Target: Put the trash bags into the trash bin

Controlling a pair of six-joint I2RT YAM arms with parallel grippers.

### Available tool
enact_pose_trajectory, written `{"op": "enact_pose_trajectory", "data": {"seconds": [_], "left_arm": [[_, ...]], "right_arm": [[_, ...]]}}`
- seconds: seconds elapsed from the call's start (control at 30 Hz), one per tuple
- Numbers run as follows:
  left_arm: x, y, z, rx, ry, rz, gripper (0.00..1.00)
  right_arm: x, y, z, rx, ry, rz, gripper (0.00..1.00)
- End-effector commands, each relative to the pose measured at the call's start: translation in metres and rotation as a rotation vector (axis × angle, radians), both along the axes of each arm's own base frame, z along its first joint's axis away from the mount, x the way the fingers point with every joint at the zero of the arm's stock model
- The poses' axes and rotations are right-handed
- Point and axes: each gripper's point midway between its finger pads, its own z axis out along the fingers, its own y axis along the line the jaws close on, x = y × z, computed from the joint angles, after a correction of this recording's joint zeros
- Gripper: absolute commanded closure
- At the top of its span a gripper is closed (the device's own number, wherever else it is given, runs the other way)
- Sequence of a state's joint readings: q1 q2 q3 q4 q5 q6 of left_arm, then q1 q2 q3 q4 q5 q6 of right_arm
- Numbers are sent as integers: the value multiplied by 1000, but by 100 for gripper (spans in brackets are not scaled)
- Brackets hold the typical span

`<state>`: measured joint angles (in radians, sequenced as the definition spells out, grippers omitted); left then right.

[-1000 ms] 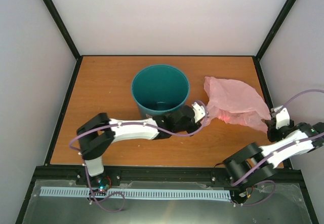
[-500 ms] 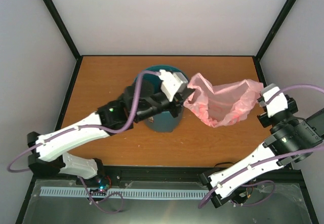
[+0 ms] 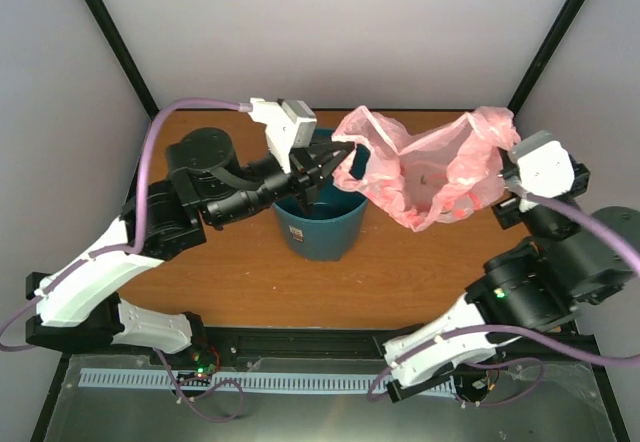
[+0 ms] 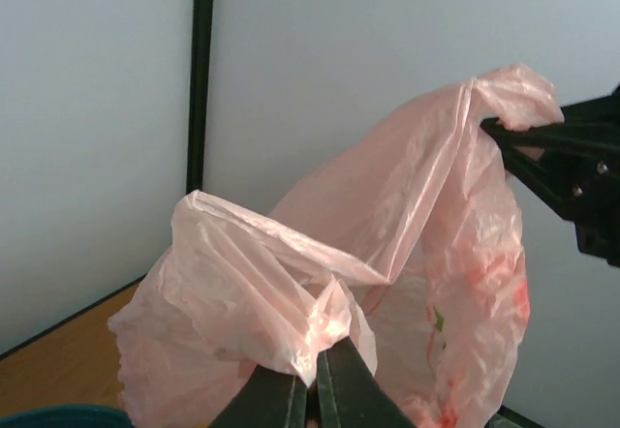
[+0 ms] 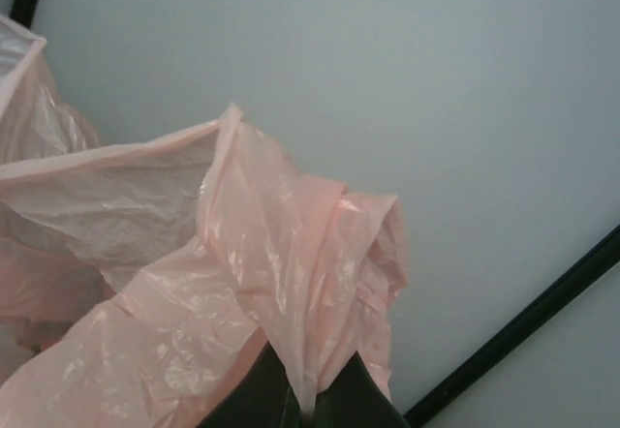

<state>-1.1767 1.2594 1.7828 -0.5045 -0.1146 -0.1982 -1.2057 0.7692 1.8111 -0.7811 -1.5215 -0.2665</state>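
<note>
Bag point(image 3: 425, 177) is up in the air, stretched between both arms, above and right of the bin point(image 3: 318, 237) on the table point(image 3: 420, 272). Left pincer point(image 3: 338, 152) is clamped on its left edge, right pincer point(image 3: 503, 162) on its right edge. Bag mouth sags open.

Brown wooden tabletop point(image 3: 400, 272) is enclosed by plain white walls point(image 3: 330, 32) on three edges, with black frame posts point(image 3: 112, 37) at both far corners and a grey metal panel point(image 3: 300, 414) along the near edge.
</note>
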Motion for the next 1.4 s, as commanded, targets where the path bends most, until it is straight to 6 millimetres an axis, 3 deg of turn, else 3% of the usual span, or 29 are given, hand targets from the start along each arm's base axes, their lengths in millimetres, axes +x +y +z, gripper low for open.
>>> {"op": "enact_pose_trajectory", "data": {"seconds": [0.0,0.17,0.37,0.5,0.6,0.73,0.9,1.1,1.23,1.37], "left_arm": [[0,26,18,-7,31,64,99],[9,35,28,9,20,132,99],[24,44,40,17,1,236,99],[22,34,43,12,-6,202,99],[18,11,37,32,-2,127,99],[23,-14,24,84,18,100,99],[35,-17,25,94,3,156,99],[49,-4,26,113,-15,248,99],[60,17,22,134,-16,341,99],[69,55,28,121,-30,466,99]], "right_arm": [[-4,17,4,107,98,79,97],[13,-42,15,294,140,80,97],[31,-100,3,429,166,48,97],[50,-132,-8,480,159,-12,97],[71,-149,-23,557,185,-16,97],[111,-114,-52,483,317,49,97],[138,-46,-84,411,438,170,97],[133,39,-85,329,482,341,97],[126,66,-85,288,507,429,97],[111,102,-90,200,533,528,97]]}}
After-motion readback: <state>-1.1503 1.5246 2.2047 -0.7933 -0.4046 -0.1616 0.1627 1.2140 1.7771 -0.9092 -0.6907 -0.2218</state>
